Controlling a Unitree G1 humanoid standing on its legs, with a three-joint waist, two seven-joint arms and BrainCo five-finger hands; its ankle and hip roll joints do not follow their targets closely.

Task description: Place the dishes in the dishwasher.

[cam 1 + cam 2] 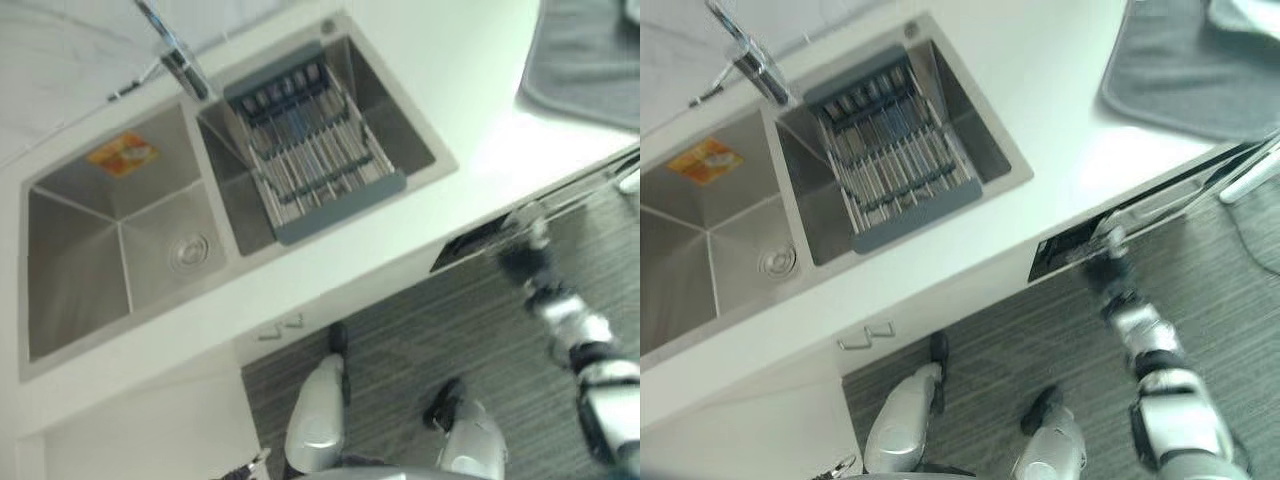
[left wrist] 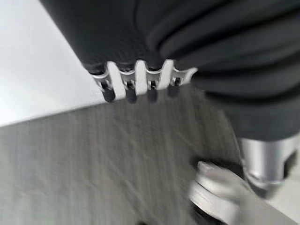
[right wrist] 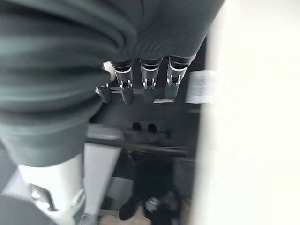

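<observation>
Robot's left hand (image 2: 136,84) shows in its wrist view, hanging over grey striped floor (image 2: 93,159) with its fingers (image 2: 127,91) spread open and nothing in them. Across the counter from left to right, a double steel sink (image 1: 80,290) is sunk into the white counter (image 1: 470,70). Its left basin holds only a round drain (image 1: 188,250) and an orange sticker (image 1: 122,153) on the back wall. A chrome tap (image 1: 178,55) stands behind the divider between the two basins. The right basin carries a wire dish rack (image 1: 315,150) with grey end bars, spanning the basin from back to front; no dishes lie in it. Further right, a grey mat (image 1: 1190,70) lies on the counter near the corner. Below the counter edge, the dishwasher (image 1: 1140,215) door stands slightly ajar, a dark gap showing at its top. The right hand (image 1: 1108,262) reaches up to that top edge. In its wrist view the fingers (image 3: 147,89) are spread open over a dark opening, with a metal bar (image 3: 140,140) beyond them; whether they grip anything I cannot tell
</observation>
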